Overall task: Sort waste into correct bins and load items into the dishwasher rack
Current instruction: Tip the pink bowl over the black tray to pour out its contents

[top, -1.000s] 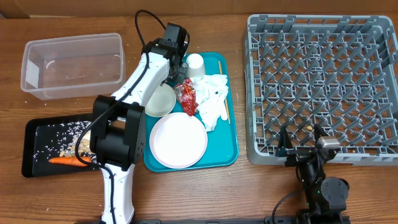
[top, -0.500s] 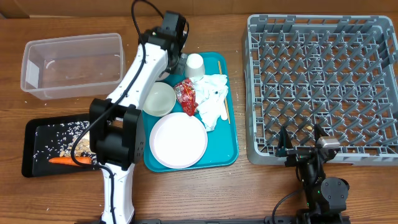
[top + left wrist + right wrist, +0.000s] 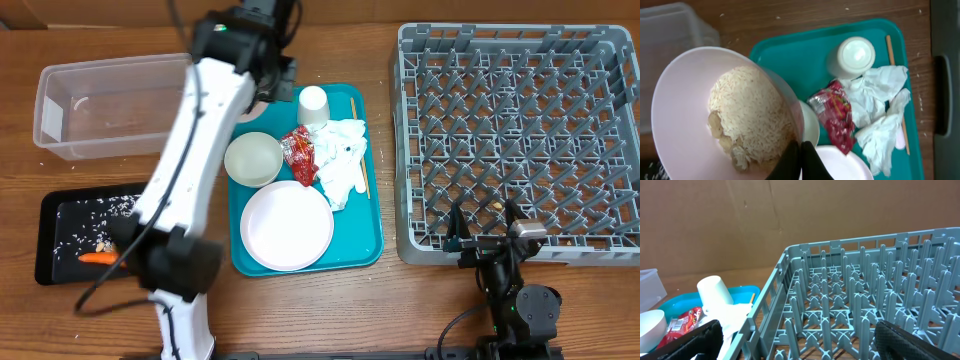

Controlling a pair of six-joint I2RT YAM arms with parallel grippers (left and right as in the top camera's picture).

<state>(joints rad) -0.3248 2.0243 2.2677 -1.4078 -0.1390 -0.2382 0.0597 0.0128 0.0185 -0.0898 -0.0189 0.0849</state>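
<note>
Your left gripper [image 3: 272,72], from overhead, ends an arm that reaches from the near-left edge up to the far edge, between the clear tub [image 3: 110,110] and the teal tray [image 3: 372,235]. Its wrist view shows the fingers [image 3: 800,162] pinched on the rim of a bowl [image 3: 685,115] holding rice scraps [image 3: 750,115]. In its own wrist view, your right gripper [image 3: 797,327] sits spread wide at the grey rack's [image 3: 865,280] near edge.

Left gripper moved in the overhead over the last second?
Yes. The left gripper has shifted left and up-frame, away from the white cup and nearer the clear tub.
</note>
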